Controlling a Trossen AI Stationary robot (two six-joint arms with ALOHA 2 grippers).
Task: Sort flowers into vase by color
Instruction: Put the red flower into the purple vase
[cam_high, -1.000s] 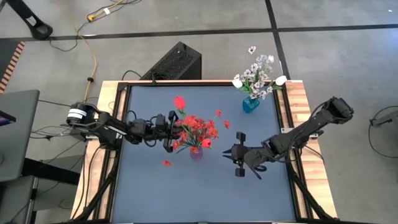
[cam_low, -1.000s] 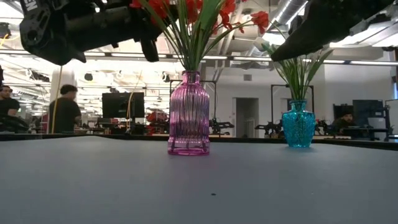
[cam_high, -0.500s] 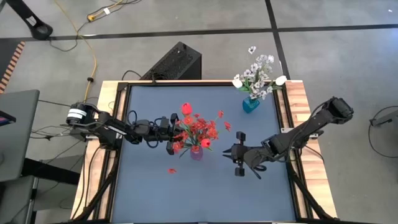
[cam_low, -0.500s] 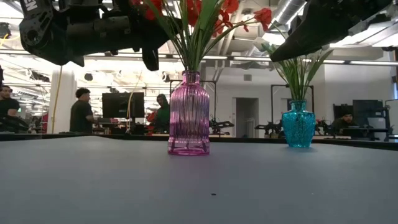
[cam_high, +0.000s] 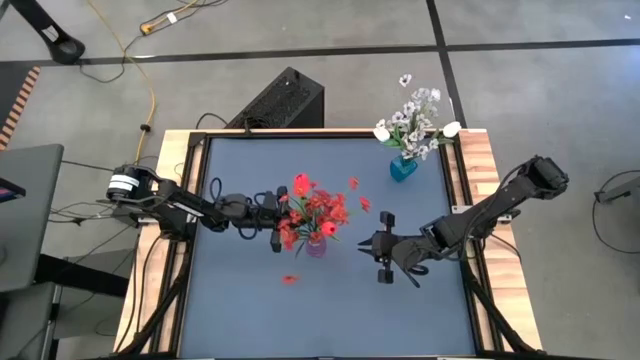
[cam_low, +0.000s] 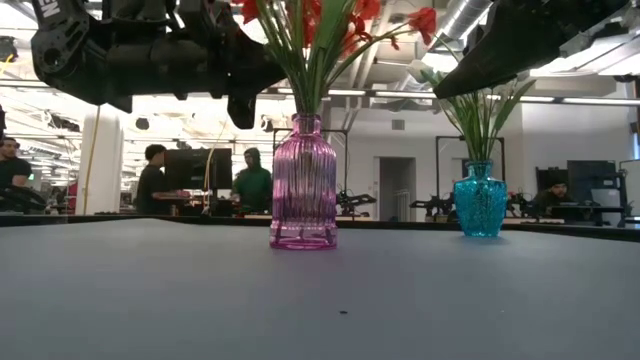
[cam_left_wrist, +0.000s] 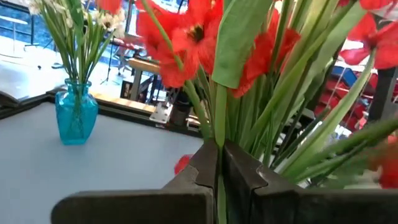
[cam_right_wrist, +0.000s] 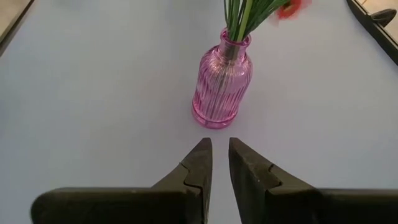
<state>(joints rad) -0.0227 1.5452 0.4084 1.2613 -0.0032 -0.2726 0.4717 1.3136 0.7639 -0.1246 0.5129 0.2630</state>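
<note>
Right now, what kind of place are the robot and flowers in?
Probably a robotics lab or workshop: beyond the table with its pink vase there are people at desks, computer screens, and bare pipes on the ceiling.

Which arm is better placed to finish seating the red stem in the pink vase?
Left. The left gripper is shut on a green flower stem right at the red bunch over the pink vase. The right gripper hovers beside the vase, holding nothing.
</note>
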